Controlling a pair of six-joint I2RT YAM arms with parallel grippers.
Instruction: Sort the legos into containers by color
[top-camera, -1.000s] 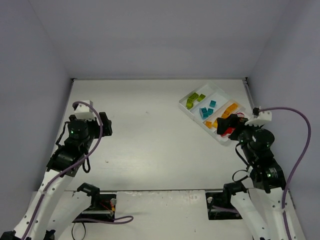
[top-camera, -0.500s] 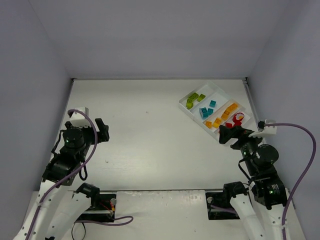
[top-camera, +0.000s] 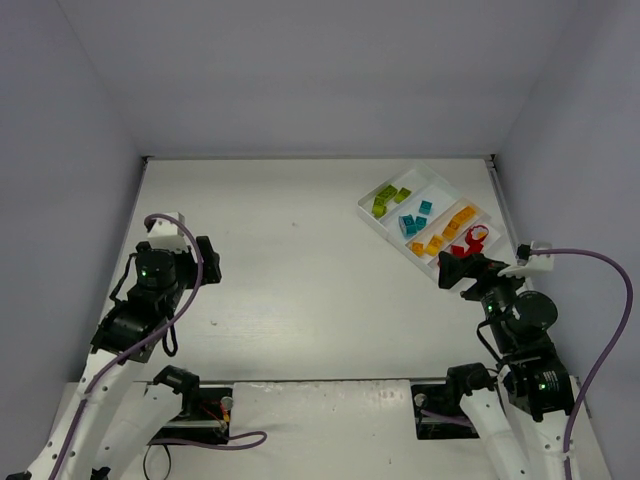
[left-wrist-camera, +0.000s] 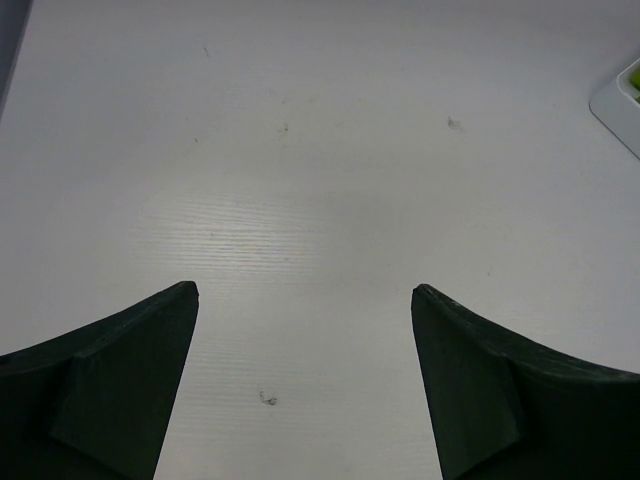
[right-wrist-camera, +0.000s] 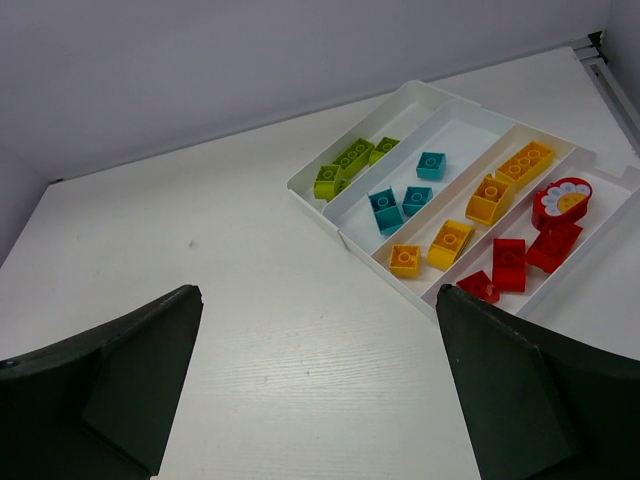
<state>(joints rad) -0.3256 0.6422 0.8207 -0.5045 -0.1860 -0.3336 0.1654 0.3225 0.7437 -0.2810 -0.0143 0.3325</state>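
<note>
My right gripper (right-wrist-camera: 315, 300) stands wide apart, holding nothing and touching nothing, with bare bench (right-wrist-camera: 250, 340) showing between its dark fingers (right-wrist-camera: 130, 380). Ahead of it and to the right lies the white tray (right-wrist-camera: 465, 135), set at a slant, its near corner just beyond the right finger.

The four narrow compartments run side by side. The one furthest left holds the green legos (right-wrist-camera: 345, 160), the next the teal legos (right-wrist-camera: 400, 200), then the orange-yellow legos (right-wrist-camera: 470, 215), and the one nearest the right edge holds the red legos (right-wrist-camera: 520, 255). Among the red ones sits a round red piece (right-wrist-camera: 562, 200) with a white and yellow flower face. I can see no bricks loose on the bench.

From above, the tray sits at the far right of the bench, and the right gripper hangs by its near end.

My left gripper (left-wrist-camera: 305, 290) is also spread wide and holds nothing, over bare bench well away on the left. Only a corner of the tray shows at the right edge of its wrist view.
</note>
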